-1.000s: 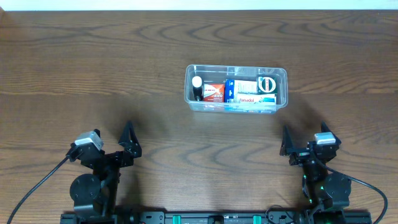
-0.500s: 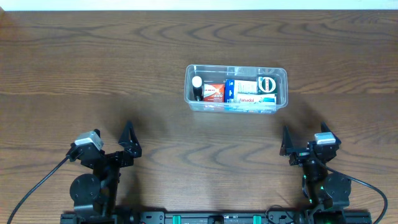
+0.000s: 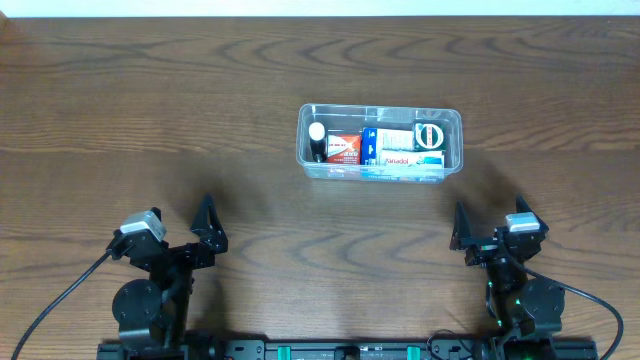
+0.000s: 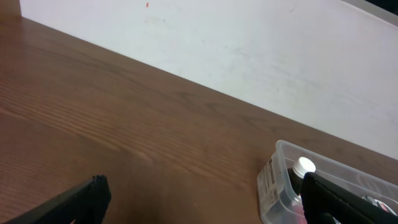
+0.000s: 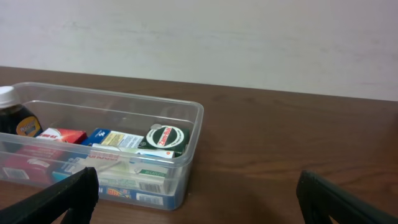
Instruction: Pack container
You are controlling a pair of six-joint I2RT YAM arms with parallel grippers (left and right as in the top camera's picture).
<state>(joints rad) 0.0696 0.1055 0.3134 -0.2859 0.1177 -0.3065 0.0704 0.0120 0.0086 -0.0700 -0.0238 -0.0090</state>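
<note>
Brown table [image 3: 120,120]; left hand [image 4: 202,186], right hand [image 5: 196,179] agape

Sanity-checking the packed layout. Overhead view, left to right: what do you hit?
In order: left gripper → then inside the container: white-capped dark bottle → red carton → blue-and-white boxes → round green-and-white tin → right gripper.
</note>
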